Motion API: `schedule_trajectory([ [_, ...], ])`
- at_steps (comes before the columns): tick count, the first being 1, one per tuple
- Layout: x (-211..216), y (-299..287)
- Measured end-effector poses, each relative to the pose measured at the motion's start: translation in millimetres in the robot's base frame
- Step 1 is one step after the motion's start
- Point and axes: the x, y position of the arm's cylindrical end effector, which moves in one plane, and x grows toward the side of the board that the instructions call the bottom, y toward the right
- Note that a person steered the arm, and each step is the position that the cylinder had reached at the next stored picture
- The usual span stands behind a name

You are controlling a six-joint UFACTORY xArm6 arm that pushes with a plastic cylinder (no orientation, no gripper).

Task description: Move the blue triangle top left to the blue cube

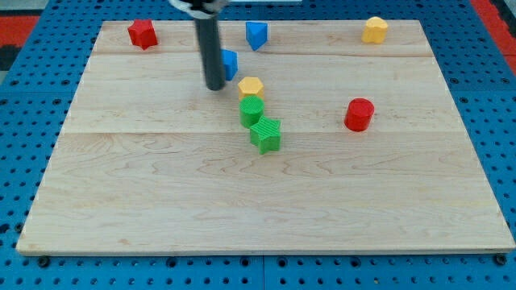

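One blue triangle (256,35) upper-right of tool (215,86)

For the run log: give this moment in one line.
my tip: touching blue cube's left | blue triangle: upper right of cube, apart | task: not done

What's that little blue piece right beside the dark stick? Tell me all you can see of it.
The blue cube is a small, solid-blue block, plastic by its look, sitting flat on the wooden board near the view's top. My rod hides its left part; my tip rests just to its lower left, seemingly against it. The yellow block sits close at its lower right, the blue triangle above right.
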Motion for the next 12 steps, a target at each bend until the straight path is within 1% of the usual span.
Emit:
schedule_trajectory([
  [1, -15.2, 64.4],
  [2, -57.0, 53.0],
  [3, -69.1, -31.0],
  [4, -111.2, -43.4],
  [5, -57.1, -99.9],
  [6, 12.3, -148.0],
  [10, 7.3, -143.3],
  [11, 1.9, -85.5],
  [12, 3.3, -9.0],
])
